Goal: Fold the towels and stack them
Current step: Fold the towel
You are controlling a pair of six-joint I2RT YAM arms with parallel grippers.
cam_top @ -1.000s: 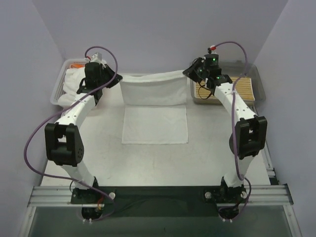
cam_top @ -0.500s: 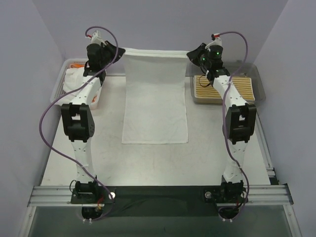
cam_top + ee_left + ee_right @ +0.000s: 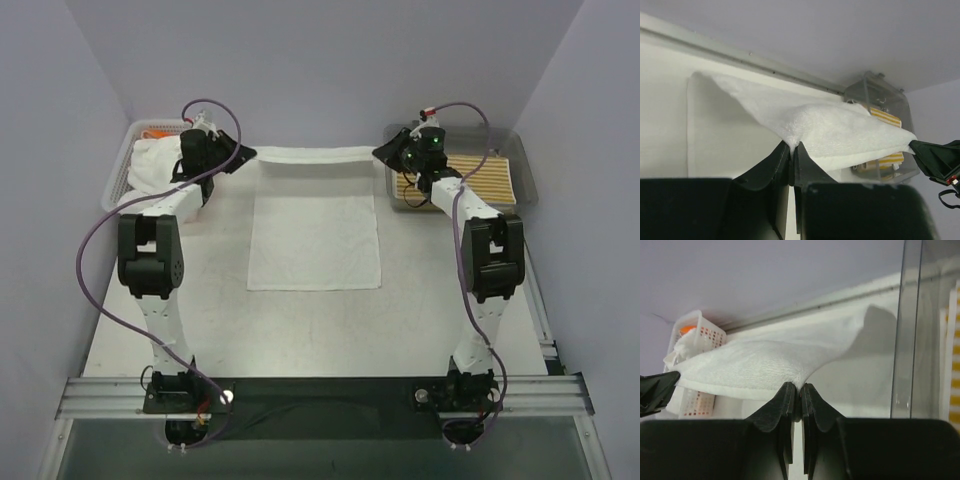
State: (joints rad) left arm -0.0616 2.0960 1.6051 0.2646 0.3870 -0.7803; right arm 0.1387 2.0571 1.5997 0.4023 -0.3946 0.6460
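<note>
A plain white towel [image 3: 313, 240] lies spread on the table, its far edge lifted off the surface and stretched between both grippers. My left gripper [image 3: 245, 155] is shut on the towel's far left corner [image 3: 791, 144]. My right gripper [image 3: 380, 152] is shut on the far right corner [image 3: 801, 385]. More white towels [image 3: 150, 165] are heaped in the white mesh basket [image 3: 118, 175] at the far left, with an orange bit [image 3: 157, 133] showing behind them. A yellow-and-white striped towel [image 3: 480, 180] lies in the grey tray [image 3: 520, 160] at the far right.
The basket stands partly under my left arm and the tray partly under my right arm. The back wall is close behind the lifted towel edge. Purple cables loop off both arms.
Both grippers had raised the towel's far edge high toward the back wall half a second ago; they have since come down and toward me, so the edge now hangs lower.
</note>
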